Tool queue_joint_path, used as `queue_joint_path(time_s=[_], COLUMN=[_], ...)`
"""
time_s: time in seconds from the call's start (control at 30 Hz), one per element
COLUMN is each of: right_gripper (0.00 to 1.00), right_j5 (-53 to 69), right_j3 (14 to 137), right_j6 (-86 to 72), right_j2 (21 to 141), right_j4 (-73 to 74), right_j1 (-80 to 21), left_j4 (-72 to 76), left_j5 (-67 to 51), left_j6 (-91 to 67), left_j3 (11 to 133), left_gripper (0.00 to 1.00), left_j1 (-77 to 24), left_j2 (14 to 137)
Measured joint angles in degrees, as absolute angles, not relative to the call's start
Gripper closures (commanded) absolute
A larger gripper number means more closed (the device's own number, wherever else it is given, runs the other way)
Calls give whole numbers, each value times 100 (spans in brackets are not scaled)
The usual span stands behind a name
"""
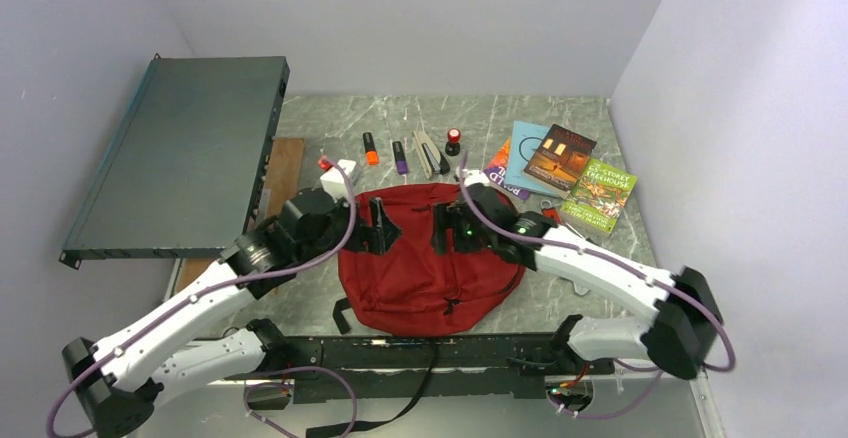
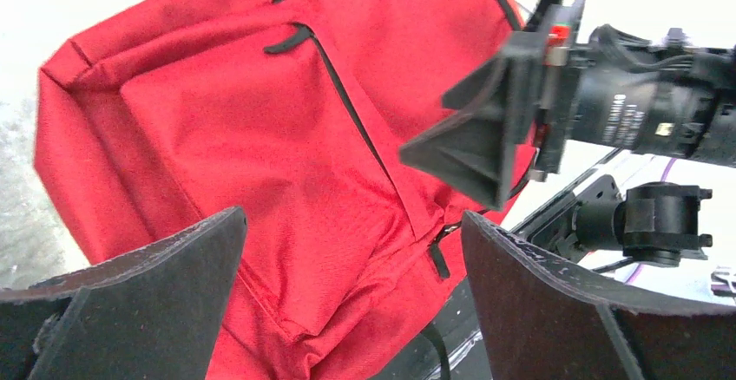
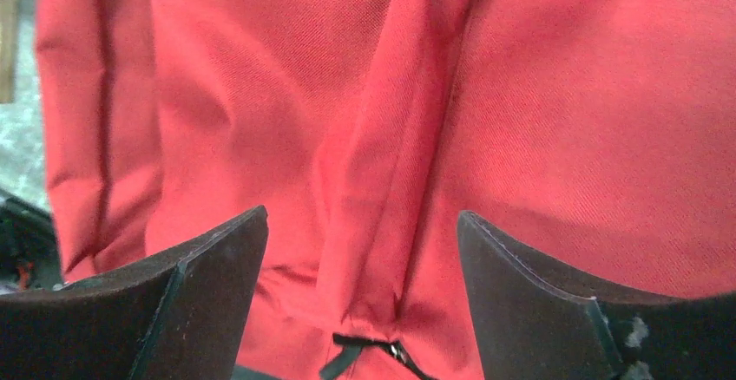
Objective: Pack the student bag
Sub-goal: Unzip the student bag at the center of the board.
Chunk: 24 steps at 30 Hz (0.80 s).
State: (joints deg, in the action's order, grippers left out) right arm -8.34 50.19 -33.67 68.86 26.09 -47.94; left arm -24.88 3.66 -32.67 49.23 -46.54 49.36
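The student bag [image 1: 430, 268], a soft red backpack with black zippers, lies flat in the middle of the table. My left gripper [image 1: 381, 226] hovers over its upper left part, and in the left wrist view it [image 2: 351, 215] stands open with the red fabric of the bag [image 2: 260, 137] below. My right gripper [image 1: 446, 228] hovers over the upper middle of the bag, close to the left one. Seen from the right wrist, it [image 3: 360, 215] is open above a fold in the bag [image 3: 564, 94], with a black zipper pull [image 3: 373, 350] just below. Nothing is held.
Books [image 1: 560, 156] [image 1: 598, 194] lie at the back right. Markers [image 1: 370, 148] [image 1: 400, 156], pens [image 1: 428, 153] and a small red-and-black item [image 1: 453, 141] sit behind the bag. A dark flat case [image 1: 180, 153] leans at the left beside a wooden board [image 1: 285, 163].
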Motion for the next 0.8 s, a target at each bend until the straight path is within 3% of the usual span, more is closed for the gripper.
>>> queue_joint_path(time_s=[0.2,0.37,0.43,0.63,0.73,0.8], right_gripper=[48,89,100,98,69,58], right_j5=[-1066,-1125,-1153,-1199,-1205,-1131], right_j3=[5332,5113,4890,4615,4652,4762], right_j6=[-3356,-3435,-3505,-3592,-3551,-3509], right_j2=[8093,8169,8134,8134,8088,8049], right_j4=[2307,1806,1588,1649,1763,1839], right_j1=[-4818,-4696,-4630,-4383,-4322,-4327], left_j4=[-2473,-2386,-2298,-1691,-1555,-1505], left_j5=[40,-425,-569,-757,-816,-812], left_j6=[-3267,-3282,-3334,-3551,-3636,-3669], left_j3=[5153,5428,5428,4950,4550,4370], left_gripper=[2,10,15,25,28,29], left_j1=[-4633,-4342,-4193,-4040,-4042,-4042], left_j2=[5894,6683,6969,7690,7881,7926])
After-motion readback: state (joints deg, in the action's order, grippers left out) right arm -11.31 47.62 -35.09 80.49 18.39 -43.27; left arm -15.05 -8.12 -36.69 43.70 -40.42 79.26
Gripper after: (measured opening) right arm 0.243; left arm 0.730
